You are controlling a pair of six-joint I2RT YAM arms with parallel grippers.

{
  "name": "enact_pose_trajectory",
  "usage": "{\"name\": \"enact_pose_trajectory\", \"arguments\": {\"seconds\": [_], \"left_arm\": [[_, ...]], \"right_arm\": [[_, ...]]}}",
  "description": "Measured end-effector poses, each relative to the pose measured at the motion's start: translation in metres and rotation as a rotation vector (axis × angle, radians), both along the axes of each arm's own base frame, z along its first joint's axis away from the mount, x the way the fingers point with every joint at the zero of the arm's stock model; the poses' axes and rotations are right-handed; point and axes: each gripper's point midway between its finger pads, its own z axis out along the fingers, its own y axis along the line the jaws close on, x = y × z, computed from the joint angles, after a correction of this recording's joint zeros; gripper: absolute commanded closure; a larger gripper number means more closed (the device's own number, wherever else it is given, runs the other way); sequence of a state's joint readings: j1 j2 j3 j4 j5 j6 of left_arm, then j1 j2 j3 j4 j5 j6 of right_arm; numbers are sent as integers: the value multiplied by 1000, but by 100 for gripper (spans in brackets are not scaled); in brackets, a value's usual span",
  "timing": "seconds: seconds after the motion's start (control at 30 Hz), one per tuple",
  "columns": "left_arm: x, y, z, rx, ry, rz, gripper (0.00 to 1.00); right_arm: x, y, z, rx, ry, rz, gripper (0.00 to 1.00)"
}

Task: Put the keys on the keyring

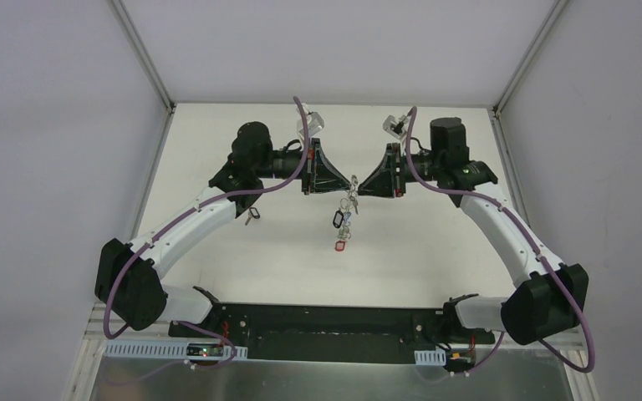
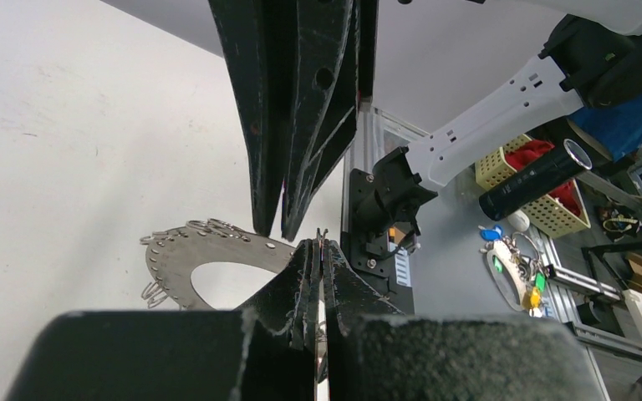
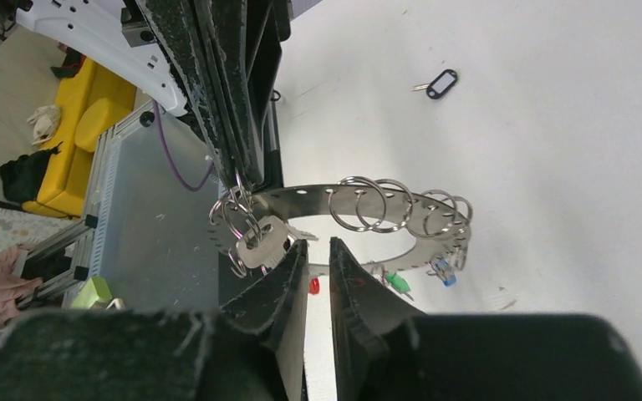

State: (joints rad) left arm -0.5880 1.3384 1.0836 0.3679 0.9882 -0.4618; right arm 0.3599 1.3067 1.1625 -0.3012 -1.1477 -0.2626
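From above, the left gripper [image 1: 349, 179] and right gripper [image 1: 361, 180] meet tip to tip over the middle of the white table [image 1: 217, 150]. The keyring [image 1: 350, 203] hangs just below their fingertips, its keys [image 1: 343, 220] and a red tag [image 1: 340, 246] dangling off the surface. Holding it aloft, I judge, leaves the hoop free for threading from the opposite side. A black-tagged key [image 1: 253, 214] lies on the table well apart from both sets of fingers, not yet strung. In the left wrist view, the left gripper [image 2: 319, 251] has its fingers pressed together on a thin metal edge, apparently the keyring's rim. The keyring [image 2: 175, 259], a flat perforated band, curves away to one side of those tips, and the right gripper [image 2: 274, 227] comes down just beside them. Beyond the table's edge lies workshop clutter, including a yellow basket [image 2: 501, 171] and a black cylinder [image 2: 535, 180]. In the right wrist view, the right gripper [image 3: 318, 255] has its fingers slightly apart with nothing between them. A silver key [image 3: 263, 244] hangs just beside one fingertip, close to where the left gripper [image 3: 238, 180] pinches the band. Split rings [image 3: 359, 205] line the band beyond the tips, with a green tag [image 3: 397, 282] and a blue tag [image 3: 443, 269] below. The table is matte white with faint scuffs.
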Motion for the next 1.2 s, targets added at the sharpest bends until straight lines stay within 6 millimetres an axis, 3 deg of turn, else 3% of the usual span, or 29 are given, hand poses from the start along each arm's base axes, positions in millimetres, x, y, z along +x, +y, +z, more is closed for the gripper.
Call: {"name": "enact_pose_trajectory", "arguments": {"seconds": [0.2,0.4,0.63,0.9,1.07,1.2], "left_arm": [[-1,1,0,0,-1,-2,100],[-1,1,-1,1,2,-2,100],[-2,1,-1,-3,23,-2,100],[-2,0,1,-10,36,-2,100],[-2,0,1,-12,34,-2,100],[-1,0,1,-12,32,3,100]], "right_arm": [[-1,-14,11,5,-52,-28,61],[-6,-11,31,44,-83,6,58],[-10,0,31,45,-63,43,58],[-11,9,21,33,-32,69,71],[-12,11,20,33,-23,77,87],[-13,12,22,42,-19,83,90]]}}
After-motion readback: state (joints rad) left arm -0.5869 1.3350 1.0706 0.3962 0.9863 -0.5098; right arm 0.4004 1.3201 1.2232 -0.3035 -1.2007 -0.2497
